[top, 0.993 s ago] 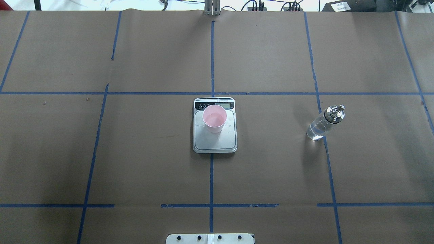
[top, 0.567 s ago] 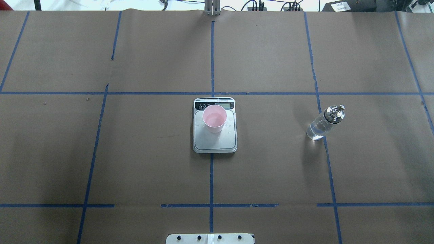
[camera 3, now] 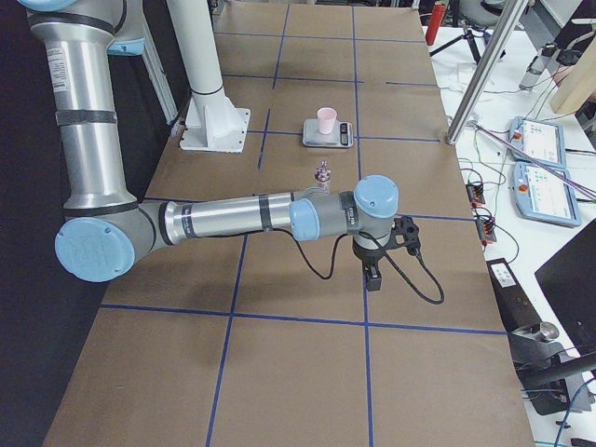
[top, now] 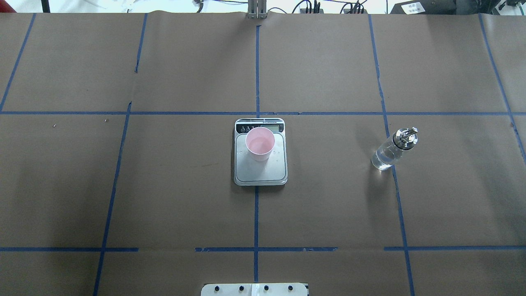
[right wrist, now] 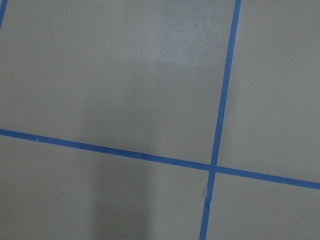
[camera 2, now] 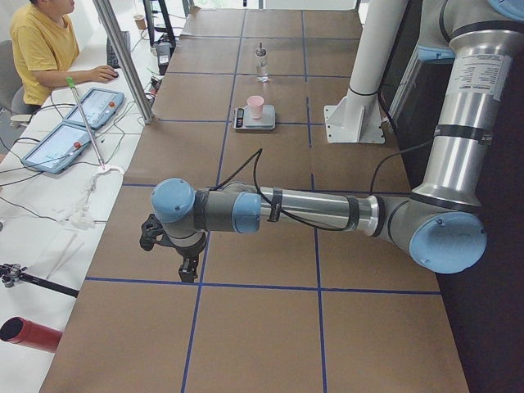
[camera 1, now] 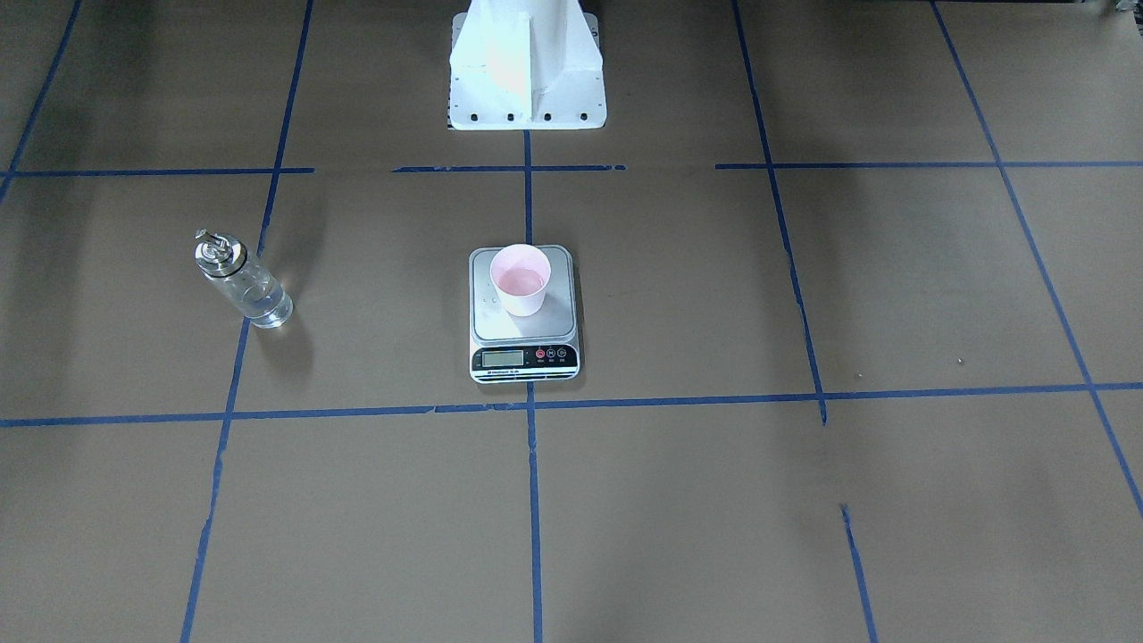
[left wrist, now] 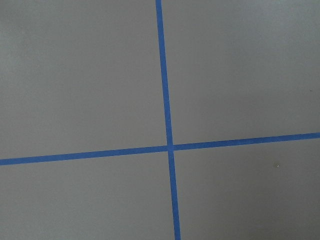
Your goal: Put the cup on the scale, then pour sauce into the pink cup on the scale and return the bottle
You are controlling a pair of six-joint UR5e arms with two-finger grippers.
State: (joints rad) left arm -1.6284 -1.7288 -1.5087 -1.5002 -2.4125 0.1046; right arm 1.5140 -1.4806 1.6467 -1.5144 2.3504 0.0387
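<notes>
The pink cup [top: 260, 144] stands upright on the far half of the scale [top: 261, 174], next to its display strip, mid-table; it also shows in the front view [camera 1: 520, 281]. The glass bottle [top: 390, 152] with silver cap stands upright on the paper, well right of the scale, with some clear sauce [top: 383, 160] in its bottom. My left gripper [camera 2: 188, 266] shows only in the left side view, and my right gripper [camera 3: 372, 277] only in the right side view. Both hang over bare paper far from the scale; I cannot tell if they are open or shut.
Brown paper with a blue tape grid covers the table [top: 164, 185]. The white robot base [camera 1: 527, 80] stands on the near side of the scale. An operator [camera 2: 45, 49] sits at a side table with tablets [camera 2: 90, 106]. Both wrist views show only paper and tape.
</notes>
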